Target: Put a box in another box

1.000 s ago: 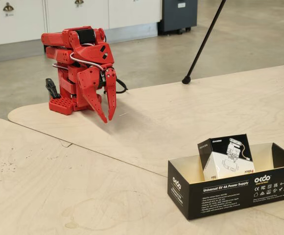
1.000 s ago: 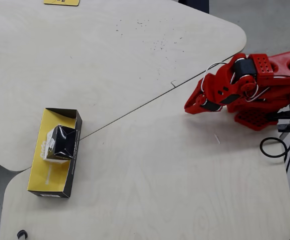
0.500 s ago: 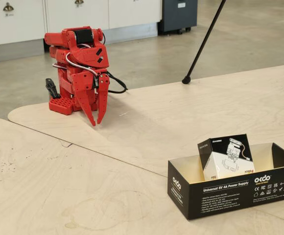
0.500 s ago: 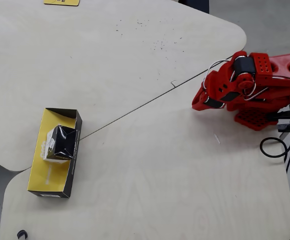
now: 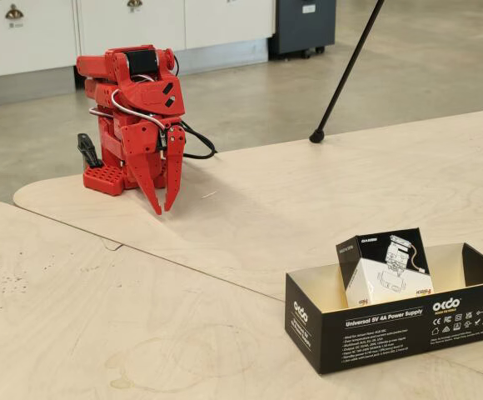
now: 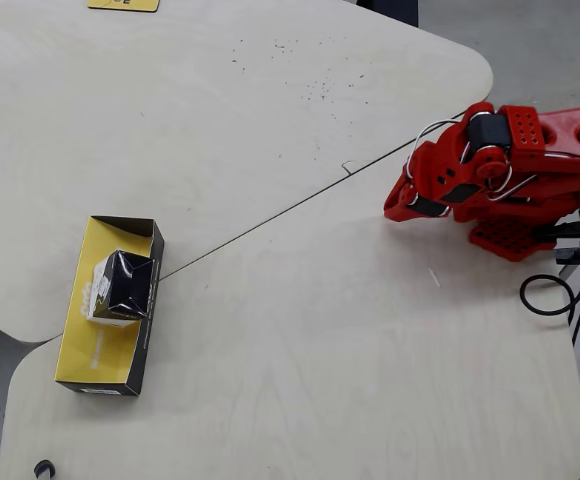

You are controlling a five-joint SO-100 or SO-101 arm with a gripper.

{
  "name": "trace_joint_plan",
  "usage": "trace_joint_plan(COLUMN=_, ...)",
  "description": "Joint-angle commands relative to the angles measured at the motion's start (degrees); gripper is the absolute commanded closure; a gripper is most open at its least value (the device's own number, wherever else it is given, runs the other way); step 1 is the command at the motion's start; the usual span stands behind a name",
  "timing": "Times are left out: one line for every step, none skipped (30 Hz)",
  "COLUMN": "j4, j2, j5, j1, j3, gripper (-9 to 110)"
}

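The small black-and-white box sits tilted inside the long black okdo box, in its left part as the fixed view shows it. In the overhead view the small box lies in the far half of the long box, its corner against the right wall. The tan inside shows around it. My red gripper is far off, folded down at the arm's base with its tips on the table, shut and empty. It shows in the overhead view at the right.
A black tripod leg stands on the table behind the arm. A black cable loops beside the base. A seam runs between two tabletops. A yellow item lies at the far edge.
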Motion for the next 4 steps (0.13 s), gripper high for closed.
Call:
trace_joint_plan(j4=1.6, j2=0.1, j5=-0.4, j1=0.4, j3=-0.3, gripper=102)
trace_joint_plan(j4=1.6, j2=0.1, j5=-0.4, j1=0.4, j3=-0.3, gripper=102)
trace_joint_plan(j4=1.6, j2=0.1, j5=-0.4, j1=0.4, j3=-0.3, gripper=102)
trace_joint_plan(j4=1.6, j2=0.1, j5=-0.4, j1=0.4, j3=-0.3, gripper=102)
